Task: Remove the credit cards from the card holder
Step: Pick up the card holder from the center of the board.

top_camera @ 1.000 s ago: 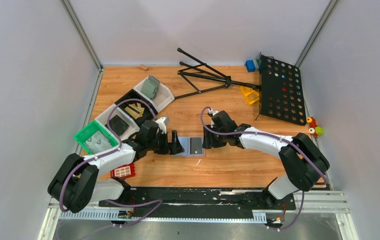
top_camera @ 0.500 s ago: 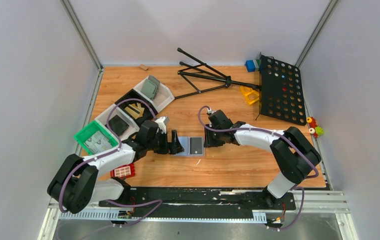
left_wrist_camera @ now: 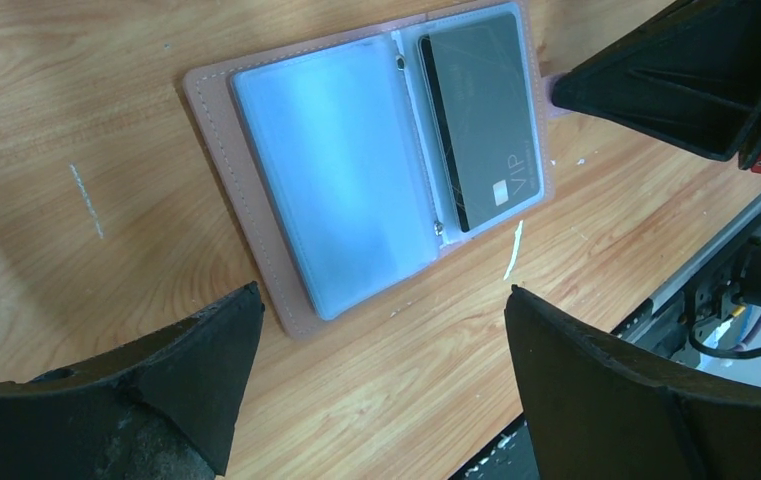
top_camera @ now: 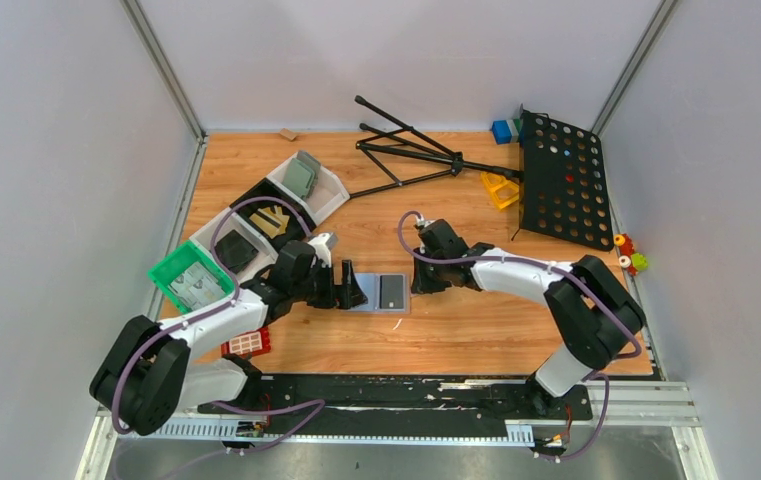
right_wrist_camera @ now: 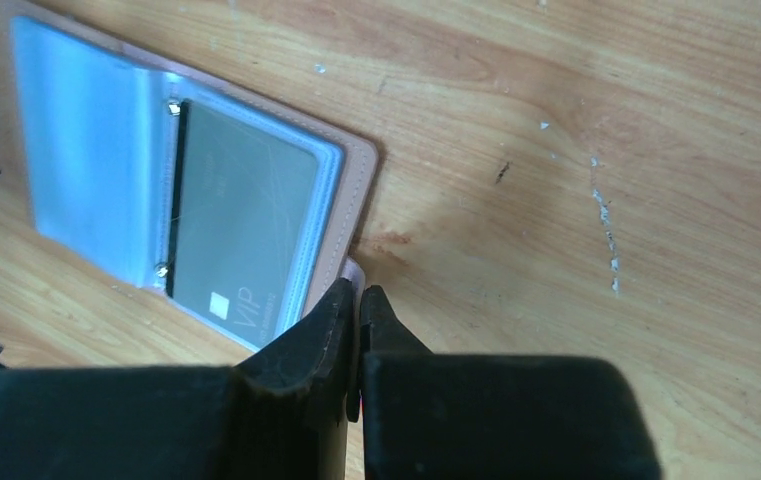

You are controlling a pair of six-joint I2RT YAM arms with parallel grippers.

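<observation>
**Views from above and from both wrists.** Card holder (top_camera: 381, 293) open and flat on the table (top_camera: 456, 340), near the table's middle, directly between the two tools. Left tool (top_camera: 354, 287) spread wide and gripping nothing, with its fingers (left_wrist_camera: 186, 380) poised to either side of the holder's near edge in the left-wrist view. Right tool (top_camera: 418, 285) closed to a narrow point, its tips at the holder's salmon-tan edge, just beside a small pale tab (right_wrist_camera: 354, 268). Cannot tell from the right-wrist view a true pinch on that tab from mere contact.

**Step in hand, by judgement.** Holder laid open and approached from both sides, with no card yet drawn out. Task therefore at an early stage.

**Next move, by judgement.** Calls for pinning the holder down with one tool while bringing a fingertip of the other to the exposed end of the card. Then a slide along the sleeve, not a lift. Thin card, slick plastic and little free edge, so a risk of slipping or of dragging the whole holder across the table.

**Appearance.** Salmon-tan cover visible as a border around light blue-grey translucent sleeves (left_wrist_camera: 341, 185). Two pages meeting at a spine marked by two small rivets (left_wrist_camera: 399, 62). Page on the left tool's side showing no card. Page on the right tool's side holding one of the credit cards (left_wrist_camera: 481, 115), seated fully inside. Dark face with fine scratches, a small pale square and "VIP" lettering at one end.
</observation>
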